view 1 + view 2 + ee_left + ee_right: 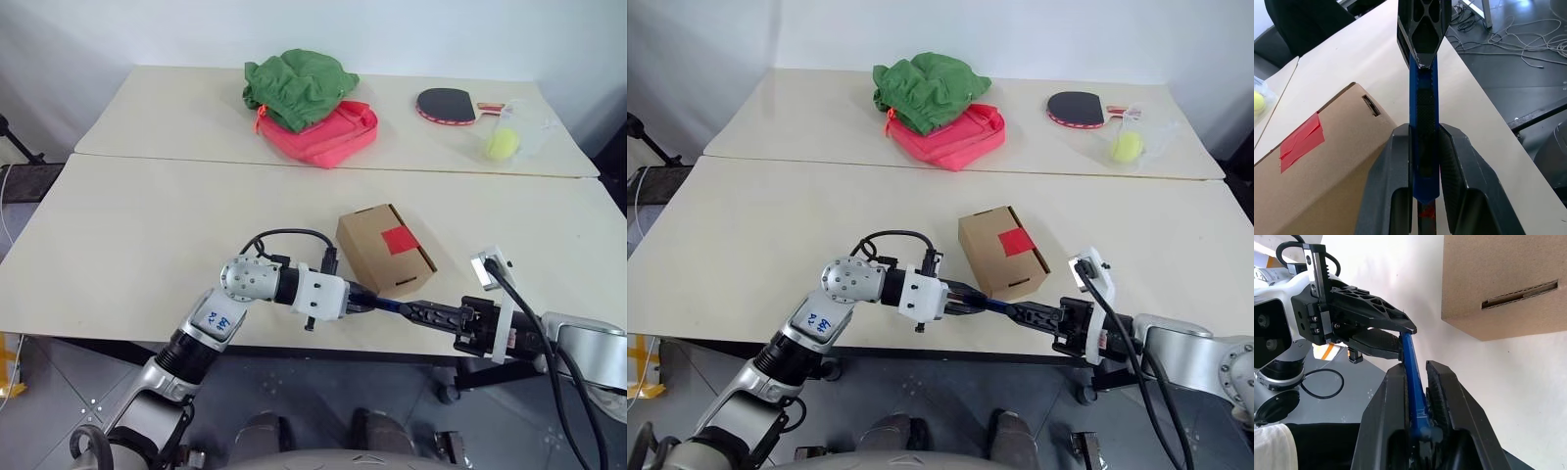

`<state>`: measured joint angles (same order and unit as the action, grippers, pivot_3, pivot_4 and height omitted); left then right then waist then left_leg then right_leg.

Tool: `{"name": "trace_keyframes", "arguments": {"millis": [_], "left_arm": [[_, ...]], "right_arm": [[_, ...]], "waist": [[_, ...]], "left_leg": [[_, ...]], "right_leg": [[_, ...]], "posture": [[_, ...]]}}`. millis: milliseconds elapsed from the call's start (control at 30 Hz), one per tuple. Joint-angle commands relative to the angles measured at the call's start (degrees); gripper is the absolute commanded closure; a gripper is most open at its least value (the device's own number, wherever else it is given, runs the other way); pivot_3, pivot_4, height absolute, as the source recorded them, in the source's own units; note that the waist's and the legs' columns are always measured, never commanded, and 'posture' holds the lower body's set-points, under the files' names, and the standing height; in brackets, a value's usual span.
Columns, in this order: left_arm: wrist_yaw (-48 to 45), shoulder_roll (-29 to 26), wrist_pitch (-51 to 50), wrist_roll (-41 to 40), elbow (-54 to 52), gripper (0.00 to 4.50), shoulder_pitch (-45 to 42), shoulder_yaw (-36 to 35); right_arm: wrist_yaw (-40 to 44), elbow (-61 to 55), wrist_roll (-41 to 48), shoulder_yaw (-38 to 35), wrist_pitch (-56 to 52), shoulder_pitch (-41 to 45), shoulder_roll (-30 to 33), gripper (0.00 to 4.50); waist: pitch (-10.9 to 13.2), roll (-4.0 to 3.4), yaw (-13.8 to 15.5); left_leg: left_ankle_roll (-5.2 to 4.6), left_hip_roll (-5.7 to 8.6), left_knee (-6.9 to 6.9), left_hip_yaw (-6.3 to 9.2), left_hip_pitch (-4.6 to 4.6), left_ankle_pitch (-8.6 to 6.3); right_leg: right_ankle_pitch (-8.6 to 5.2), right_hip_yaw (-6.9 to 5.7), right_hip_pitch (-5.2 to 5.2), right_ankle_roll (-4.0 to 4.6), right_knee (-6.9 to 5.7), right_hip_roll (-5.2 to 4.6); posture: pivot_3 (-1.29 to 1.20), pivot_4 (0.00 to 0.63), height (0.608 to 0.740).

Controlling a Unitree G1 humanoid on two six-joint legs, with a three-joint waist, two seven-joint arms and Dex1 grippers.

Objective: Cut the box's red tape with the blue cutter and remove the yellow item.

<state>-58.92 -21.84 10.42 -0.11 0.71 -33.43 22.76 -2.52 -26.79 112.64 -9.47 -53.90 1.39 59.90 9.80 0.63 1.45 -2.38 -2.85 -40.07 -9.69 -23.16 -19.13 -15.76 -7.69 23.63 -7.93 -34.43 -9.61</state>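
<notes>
Slim blue cutter (390, 305) clenched at both ends by left and right jaws, beside taped brown box (384, 249)

Silver-white arms, black cables, black latticed jaws, blue-marked left forearm sticker (217, 317).

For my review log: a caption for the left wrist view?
Both grippers clamp the blue cutter beside the box, red tape uncut.

Bare table (147, 245) lies left of the box (377, 250); both grippers crowd its near side.
</notes>
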Motion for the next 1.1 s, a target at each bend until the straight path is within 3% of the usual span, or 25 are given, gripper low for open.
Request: {"name": "trace_keyframes", "arguments": {"millis": [33, 100, 300, 400, 533, 700, 800, 933, 1067, 1100], "left_arm": [[0.25, 0.19, 0.08, -0.64, -2.59, 4.04, -0.2, -0.24], [-0.54, 0.17, -1.07, -2.13, -2.98, 4.04, -0.23, -0.63], [-7.84, -3.74, -9.57, -13.28, -7.01, 2.19, -0.35, -4.47], [-13.52, -9.68, -18.15, -20.82, -7.11, 1.27, -0.89, -9.02], [-15.15, -15.14, -19.21, -21.0, -0.31, 1.26, -1.73, -13.75], [-14.25, -16.61, -19.36, -20.08, 5.2, 1.26, 0.67, -16.32], [-12.27, -15.89, -19.92, -19.75, 8.01, 1.82, 1.25, -17.32], [-9.07, -13.42, -21.12, -17.87, 11.27, 3.03, -1.12, -16.29], [-9.79, -8.77, -21.62, -15.8, 15.06, 4.28, -7.41, -13.1], [-8.85, -6.74, -20.29, -14.07, 17.66, 4.49, -10.11, -12.01]], "right_arm": [[0.44, -0.43, 0.36, -0.57, -0.2, 0.14, -0.53, 4.25], [1.0, -0.54, 0.36, -0.7, -0.43, -0.17, -0.35, 4.25], [6.39, -0.51, 0.36, -4.95, -2.75, -2.93, 2.4, 4.25], [14.73, -1.26, 0.36, -12.79, -5.76, -7.97, 5.33, 4.25], [25.72, -1.71, 0.36, -31.26, -11.7, -19.86, 7.16, 4.25], [24.97, 3.42, -3.52, -53.31, -17.04, -30.23, 5.35, 4.25], [28.7, 5.34, -15.09, -62.35, -18.51, -32.36, 5.26, 4.25], [36.56, 2.56, -29.27, -67.66, -16.6, -33.58, 6.5, 4.25], [41.16, -1.65, -41.69, -66.46, -11.56, -30.93, 10.16, 4.25], [39.23, -1.51, -40.78, -64.46, -11.61, -27.82, 12.35, 4.25]], "waist": [[0.0, 0.0, 0.0], [0.0, 0.0, 0.01], [0.0, -0.01, -0.05], [0.0, -0.02, -0.08], [0.01, -0.04, 0.27], [0.01, -0.03, 0.36], [0.02, -0.01, 0.17], [0.02, -0.02, 0.11], [0.02, -0.02, 0.09], [0.02, -0.02, -0.01]], "left_leg": [[0.0, 0.0, 0.0, 0.0, 0.0, 0.0], [0.0, 0.0, 0.0, 0.0, 0.0, 0.0], [0.0, -0.03, 0.0, 0.0, 0.0, 0.0], [0.0, -0.03, 0.0, 0.0, 0.0, 0.0], [0.0, -0.03, 0.01, 0.02, 0.0, 0.0], [-0.16, 0.03, 0.01, 0.02, -0.02, -0.1], [-0.19, 0.06, 0.02, -0.01, -0.06, -0.12], [-0.15, 0.06, 0.05, -0.01, -0.06, -0.12], [-0.15, 0.09, 0.02, -0.01, -0.07, -0.12], [-0.15, 0.1, 0.01, -0.03, -0.07, -0.11]], "right_leg": [[0.0, 0.0, 0.0, 0.0, 0.0, 0.0], [0.0, 0.0, 0.0, 0.0, 0.0, 0.0], [0.0, 0.01, 0.01, 0.0, 0.0, 0.0], [0.0, 0.01, 0.01, 0.0, -0.02, 0.01], [0.0, -0.01, 0.0, 0.0, 0.01, 0.08], [0.09, 0.04, -0.13, -0.1, 0.31, 0.05], [0.13, 0.06, -0.13, -0.12, 0.42, 0.05], [0.14, 0.04, -0.1, -0.13, 0.4, 0.06], [0.16, 0.07, -0.1, -0.18, 0.37, 0.06], [0.18, 0.09, -0.09, -0.21, 0.38, 0.06]], "posture": [[0.0, 0.15, 0.74], [0.0, 0.15, 0.74], [0.0, 0.15, 0.74], [0.0, 0.15, 0.74], [0.0, 0.15, 0.74], [0.0, 0.15, 0.74], [0.0, 0.15, 0.74], [0.0, 0.15, 0.74], [0.0, 0.15, 0.74], [0.0, 0.15, 0.74]]}}
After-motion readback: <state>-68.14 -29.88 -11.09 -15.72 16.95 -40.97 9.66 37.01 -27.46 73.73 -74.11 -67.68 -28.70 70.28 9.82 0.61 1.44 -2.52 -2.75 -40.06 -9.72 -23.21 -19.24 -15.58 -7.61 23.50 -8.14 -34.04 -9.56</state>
